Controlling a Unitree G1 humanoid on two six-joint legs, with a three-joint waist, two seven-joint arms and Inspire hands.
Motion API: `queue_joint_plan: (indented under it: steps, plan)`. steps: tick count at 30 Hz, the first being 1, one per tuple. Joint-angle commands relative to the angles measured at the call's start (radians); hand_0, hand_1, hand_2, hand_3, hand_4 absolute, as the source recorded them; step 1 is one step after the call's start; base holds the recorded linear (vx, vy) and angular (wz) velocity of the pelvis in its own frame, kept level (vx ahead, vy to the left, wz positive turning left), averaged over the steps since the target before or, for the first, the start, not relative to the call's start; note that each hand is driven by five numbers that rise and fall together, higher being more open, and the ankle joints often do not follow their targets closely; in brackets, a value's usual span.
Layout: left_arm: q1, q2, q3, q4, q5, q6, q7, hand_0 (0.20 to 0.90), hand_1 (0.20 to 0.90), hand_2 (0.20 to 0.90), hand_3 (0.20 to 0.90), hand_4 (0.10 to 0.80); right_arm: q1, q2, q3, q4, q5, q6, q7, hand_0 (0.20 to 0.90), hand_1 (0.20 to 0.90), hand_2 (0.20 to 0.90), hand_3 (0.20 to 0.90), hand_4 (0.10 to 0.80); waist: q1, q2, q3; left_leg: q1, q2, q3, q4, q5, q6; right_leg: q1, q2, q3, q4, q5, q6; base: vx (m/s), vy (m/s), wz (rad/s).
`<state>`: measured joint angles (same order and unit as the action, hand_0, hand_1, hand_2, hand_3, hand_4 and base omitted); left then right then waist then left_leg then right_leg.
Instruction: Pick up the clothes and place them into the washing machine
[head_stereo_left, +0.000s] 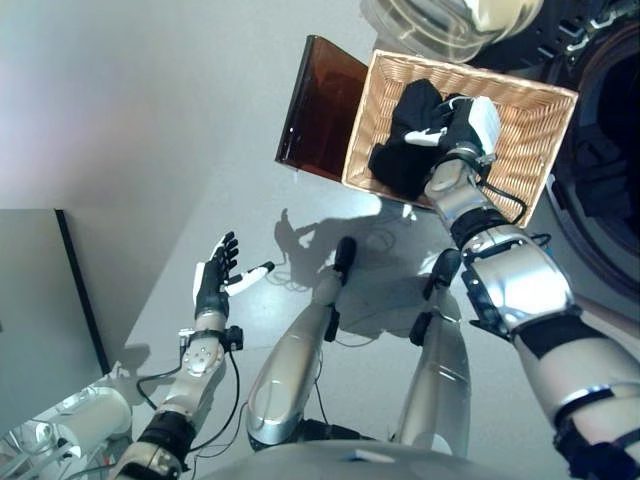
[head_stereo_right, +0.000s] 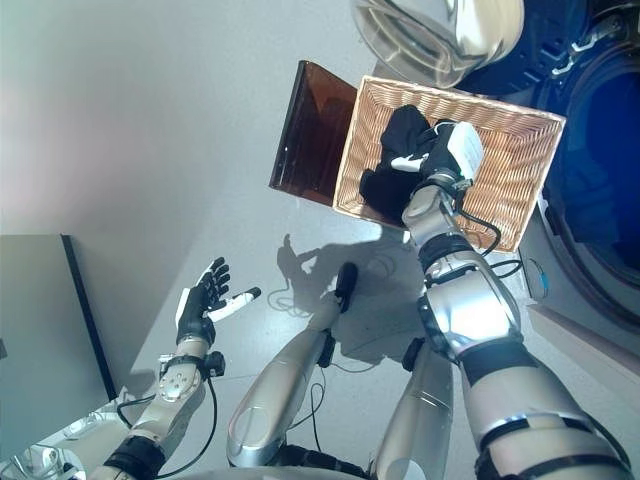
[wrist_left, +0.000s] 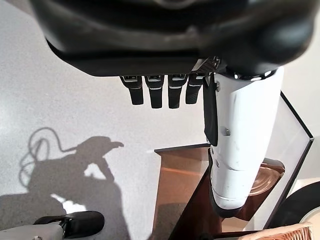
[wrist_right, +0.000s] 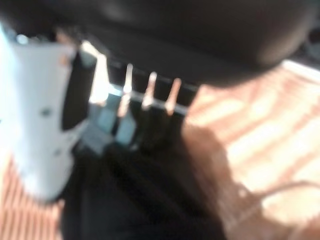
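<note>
Early stage: black clothes (head_stereo_left: 405, 140) lie in your wicker basket (head_stereo_left: 525, 125). Right robot hand (head_stereo_left: 462, 128) fingers buried in them, grip unclear. Left robot hand (head_stereo_left: 213, 281) idle, fingers apart. Washing machine (head_stereo_left: 605, 150) loading remains.

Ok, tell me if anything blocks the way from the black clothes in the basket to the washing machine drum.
Nothing visible does. The right hand is already on the black clothes inside the wicker basket, and the washing machine opening stands right beside the basket on the robot's right, with its door swung open above. The left hand hangs idle, well clear.
</note>
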<state>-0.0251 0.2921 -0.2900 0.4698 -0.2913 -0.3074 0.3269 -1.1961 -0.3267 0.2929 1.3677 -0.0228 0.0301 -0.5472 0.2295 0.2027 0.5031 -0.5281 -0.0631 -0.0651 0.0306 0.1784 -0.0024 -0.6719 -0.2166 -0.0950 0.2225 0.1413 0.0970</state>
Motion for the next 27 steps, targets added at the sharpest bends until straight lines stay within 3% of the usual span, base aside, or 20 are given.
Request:
queue_joint_plan:
  steps: [1,12,27]
  plan:
    - [0.022,0.063,0.008,-0.036,-0.012,-0.031,0.03,0.9,0.9,0.9,0.9,0.8,-0.083,-0.008,0.029,-0.047,0.048,-0.09,-0.029,0.9,0.9,0.9,0.9,0.8,0.011,0.092,0.017,-0.004,-0.064,0.03,-0.023,-0.007,-0.019,0.016,0.026,0.005,0.099,-0.138,0.0,0.0,0.0,0.0]
    - [0.012,0.068,0.014,-0.015,-0.015,-0.027,0.035,0.9,0.9,0.9,0.9,0.8,-0.085,0.025,0.002,-0.06,0.123,-0.112,-0.025,0.9,0.9,0.9,0.9,0.8,0.012,0.071,0.017,-0.003,-0.061,0.033,-0.015,-0.016,-0.015,0.026,0.026,0.004,0.097,-0.137,0.002,0.001,-0.001,0.01]
    - [-0.006,0.067,-0.006,0.011,-0.017,-0.008,0.073,0.9,0.9,0.9,0.9,0.8,0.008,0.198,-0.156,-0.107,0.534,-0.246,-0.087,0.9,0.9,0.9,0.9,0.8,0.004,0.052,0.017,-0.002,-0.055,0.041,-0.003,-0.027,-0.013,0.041,0.031,0.005,0.083,-0.138,-0.001,0.002,0.0,-0.01]
